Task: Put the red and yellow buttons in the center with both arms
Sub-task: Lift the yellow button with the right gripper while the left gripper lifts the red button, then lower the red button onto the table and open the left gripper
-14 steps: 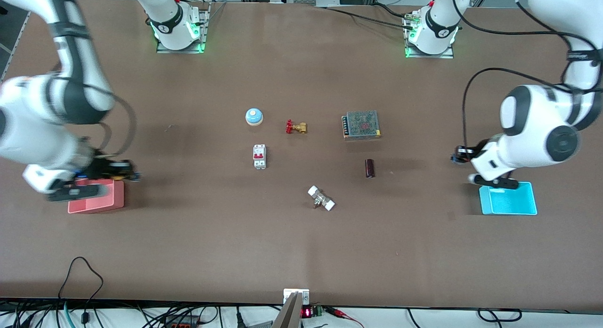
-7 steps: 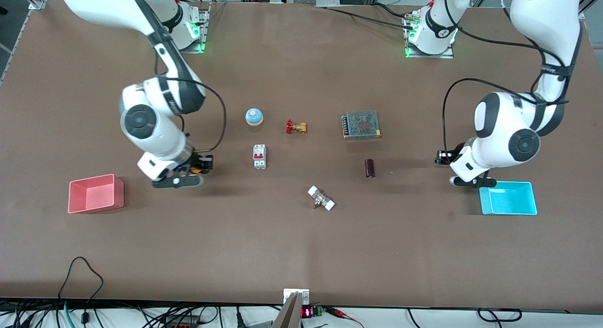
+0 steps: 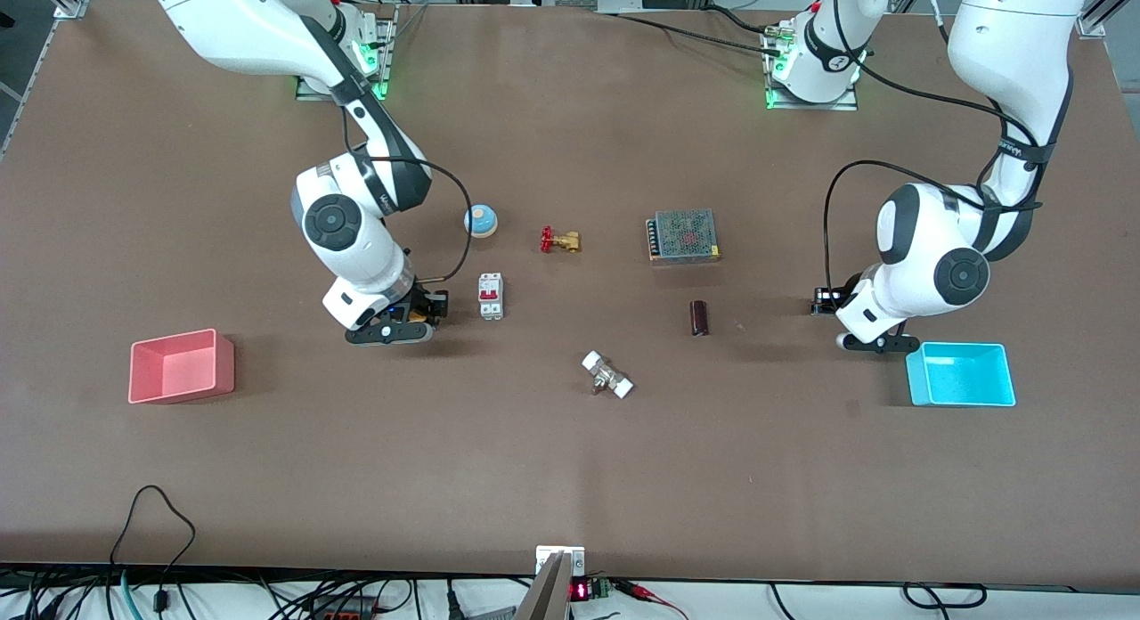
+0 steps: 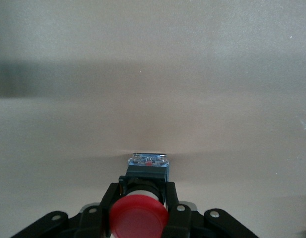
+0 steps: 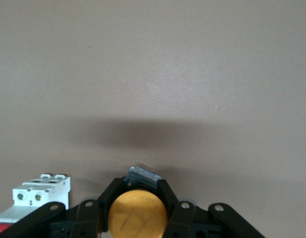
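Observation:
My left gripper [image 4: 142, 191] is shut on the red button [image 4: 138, 216], its dark body between the fingers. In the front view the left gripper [image 3: 825, 300] is low over the bare table, beside the cyan bin toward the centre. My right gripper [image 5: 138, 191] is shut on the yellow button [image 5: 137, 213]. In the front view the right gripper [image 3: 429, 306] is low over the table beside a white circuit breaker [image 3: 491, 296], toward the right arm's end. The brown table centre [image 3: 579, 308] lies between the two grippers.
Near the centre lie a blue dome bell [image 3: 480, 220], a brass valve [image 3: 560, 240], a mesh-topped power supply [image 3: 683, 235], a dark cylinder [image 3: 700, 318] and a white-capped fitting [image 3: 607, 375]. A pink bin [image 3: 181, 365] and a cyan bin [image 3: 962, 374] stand at the two ends.
My right arm has swung from over the pink bin to beside the circuit breaker, carrying the yellow button. My left arm has shifted from the cyan bin a little toward the centre.

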{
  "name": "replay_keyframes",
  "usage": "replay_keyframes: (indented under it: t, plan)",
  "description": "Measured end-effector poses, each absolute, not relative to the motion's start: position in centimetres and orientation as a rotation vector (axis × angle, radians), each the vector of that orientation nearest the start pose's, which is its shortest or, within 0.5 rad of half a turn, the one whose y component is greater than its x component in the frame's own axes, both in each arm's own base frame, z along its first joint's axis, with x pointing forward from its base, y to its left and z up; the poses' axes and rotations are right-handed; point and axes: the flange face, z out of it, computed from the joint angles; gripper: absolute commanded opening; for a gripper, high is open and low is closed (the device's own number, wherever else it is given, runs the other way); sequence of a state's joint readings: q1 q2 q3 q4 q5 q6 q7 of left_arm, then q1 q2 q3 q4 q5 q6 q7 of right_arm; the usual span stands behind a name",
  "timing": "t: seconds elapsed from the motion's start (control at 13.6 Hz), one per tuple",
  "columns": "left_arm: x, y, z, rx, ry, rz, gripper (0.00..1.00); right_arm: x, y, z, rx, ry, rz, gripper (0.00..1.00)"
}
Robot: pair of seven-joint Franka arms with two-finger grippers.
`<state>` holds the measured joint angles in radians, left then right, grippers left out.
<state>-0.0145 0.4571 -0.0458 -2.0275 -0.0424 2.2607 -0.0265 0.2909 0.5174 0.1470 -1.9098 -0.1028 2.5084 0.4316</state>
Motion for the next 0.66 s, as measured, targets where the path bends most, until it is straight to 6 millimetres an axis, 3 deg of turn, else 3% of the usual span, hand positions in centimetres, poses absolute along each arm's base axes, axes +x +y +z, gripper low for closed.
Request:
replay_keyframes:
  t: [0.07, 0.3, 0.44, 0.59, 0.66]
  plan:
    - [57.4, -3.8, 20.3, -3.162, 0.006, 0.359, 1.00, 57.9, 27.1, 23.2, -3.091, -0.101, -0.121, 0.40]
    - [58.2, -4.4, 21.7, -3.171, 0.022, 0.294, 1.00, 57.7, 27.4, 22.0, -3.085, -0.100, -0.124, 0.40]
    - [60.0, -4.2, 25.8, -3.183, 0.017, 0.156, 1.00, 57.7, 27.4, 21.6, -3.084, -0.099, -0.125, 0.48]
    - [62.0, -3.3, 31.3, -3.185, -0.005, 0.002, 1.00, 57.8, 27.4, 21.6, -3.083, -0.098, -0.127, 0.63]
    - [62.8, -2.3, 34.0, -3.181, -0.028, -0.044, 1.00, 57.8, 27.3, 21.5, -3.083, -0.097, -0.127, 0.77]
